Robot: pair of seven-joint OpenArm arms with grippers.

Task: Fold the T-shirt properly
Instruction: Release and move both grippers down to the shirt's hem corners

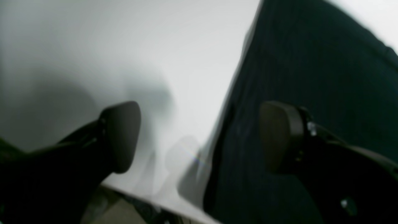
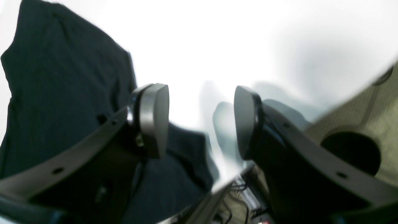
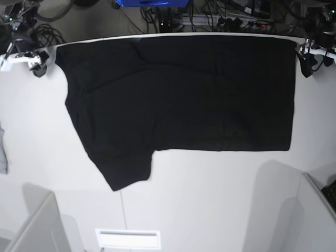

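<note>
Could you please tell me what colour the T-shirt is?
The T-shirt is black, clearest in the base view.

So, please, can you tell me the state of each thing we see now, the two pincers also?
T-shirt: spread out, plain black side up, outline uneven, not in a finished fold.
Left pincer: open, holding nothing, beside the shirt's edge; touching or not, I cannot tell.
Right pincer: open, holding nothing, near the shirt's other side.
Table: partly covered by the shirt.

White tabletop (image 3: 231, 205) seemingly open below black shirt (image 3: 184, 89).
</note>
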